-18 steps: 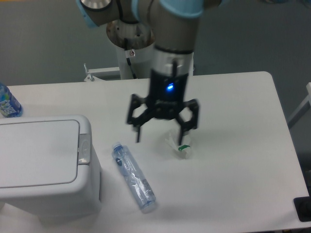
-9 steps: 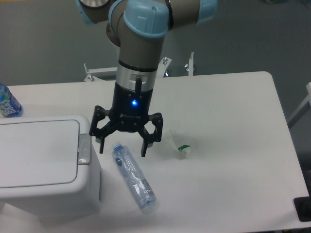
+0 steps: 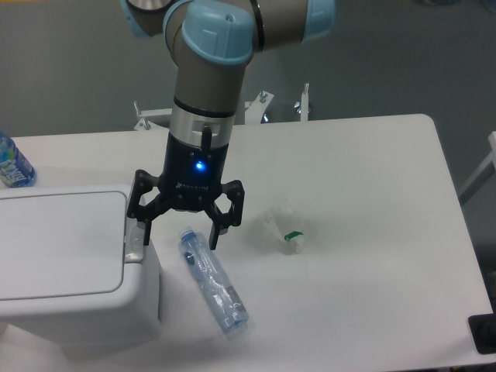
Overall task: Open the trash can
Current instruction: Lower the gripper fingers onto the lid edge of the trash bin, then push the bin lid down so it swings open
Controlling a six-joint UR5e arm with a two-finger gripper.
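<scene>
Hovering with fingers spread apart and nothing between them, the pincer (image 3: 180, 230) is sitting just right of the trash can (image 3: 74, 267); its push button (image 3: 134, 238) is lying under one fingertip, lid closed.

A robotics lab or test room. A plain white table (image 3: 372, 155) stands against a bare grey wall, and a grey and pale-blue robot arm (image 3: 213, 54) rises from a white pedestal behind it. A blue light glows on the arm's wrist. Metal brackets (image 3: 302, 101) show at the table's far edge.
</scene>
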